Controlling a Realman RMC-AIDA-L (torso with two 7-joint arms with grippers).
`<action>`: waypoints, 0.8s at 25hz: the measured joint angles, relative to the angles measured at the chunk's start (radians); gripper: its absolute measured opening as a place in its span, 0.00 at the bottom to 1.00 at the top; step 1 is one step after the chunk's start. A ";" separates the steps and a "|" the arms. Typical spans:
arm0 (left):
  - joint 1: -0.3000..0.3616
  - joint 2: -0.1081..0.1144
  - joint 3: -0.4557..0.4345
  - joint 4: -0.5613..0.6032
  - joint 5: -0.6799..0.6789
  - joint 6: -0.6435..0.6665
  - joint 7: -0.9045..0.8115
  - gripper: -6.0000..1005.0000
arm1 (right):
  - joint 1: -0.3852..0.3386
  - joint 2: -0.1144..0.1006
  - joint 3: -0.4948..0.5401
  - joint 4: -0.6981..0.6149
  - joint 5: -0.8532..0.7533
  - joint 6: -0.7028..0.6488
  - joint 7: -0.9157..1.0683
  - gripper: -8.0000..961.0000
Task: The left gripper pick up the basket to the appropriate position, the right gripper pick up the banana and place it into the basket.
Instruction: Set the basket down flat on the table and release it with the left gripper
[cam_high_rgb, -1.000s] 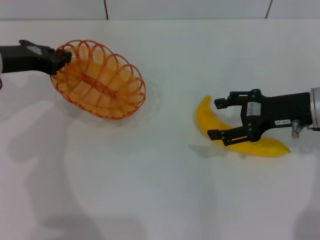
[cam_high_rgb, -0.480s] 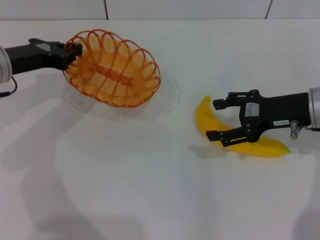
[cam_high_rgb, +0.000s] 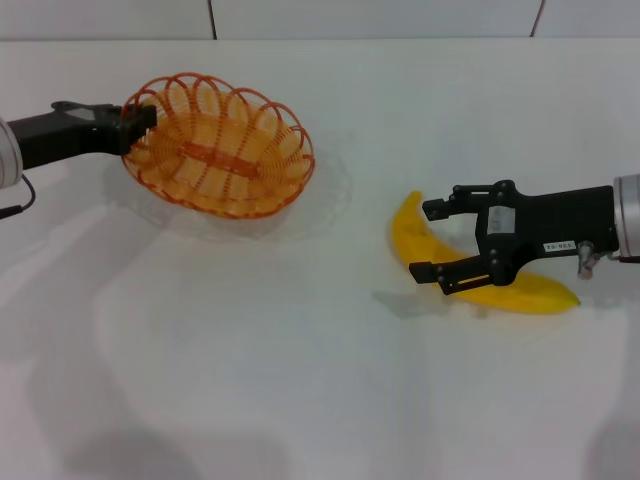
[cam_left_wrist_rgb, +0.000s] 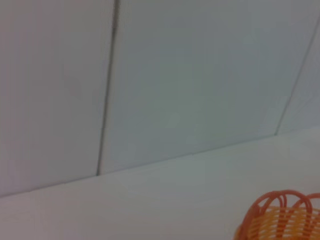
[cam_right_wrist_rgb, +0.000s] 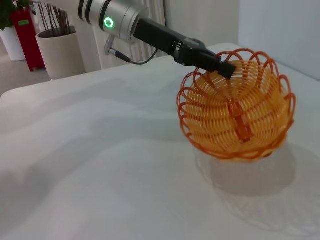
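Nearest, right tool (cam_high_rgb: 435, 240): fingers spread astride the banana (cam_high_rgb: 470, 277) on the counter (cam_high_rgb: 300, 380); centre it before closing. Farther, left tool (cam_high_rgb: 140, 113): pinching the basket (cam_high_rgb: 220, 150) rim, basket tilted, apparently lifted; level it before release. One left fingertip plainly visible inside the rim.

orange basket (cam_high_rgb: 220, 148) tilted, yellow banana (cam_high_rgb: 480, 275) lying flat

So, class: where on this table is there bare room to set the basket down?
Bare: the wide near stretch of table, and the middle strip between the basket and the banana. Crowded: around the banana, under the right pincer; the left pincer holds the basket's rim.
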 joint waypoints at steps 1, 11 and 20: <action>0.000 0.000 -0.006 -0.005 -0.002 0.000 0.000 0.10 | 0.000 0.000 0.000 0.000 0.000 0.000 0.000 0.93; -0.002 0.000 -0.025 -0.072 -0.026 -0.024 0.009 0.11 | 0.009 0.000 0.000 0.000 0.001 -0.001 0.001 0.93; -0.005 -0.002 -0.025 -0.109 -0.026 -0.048 0.010 0.12 | 0.013 0.000 0.000 0.000 0.001 -0.004 0.002 0.93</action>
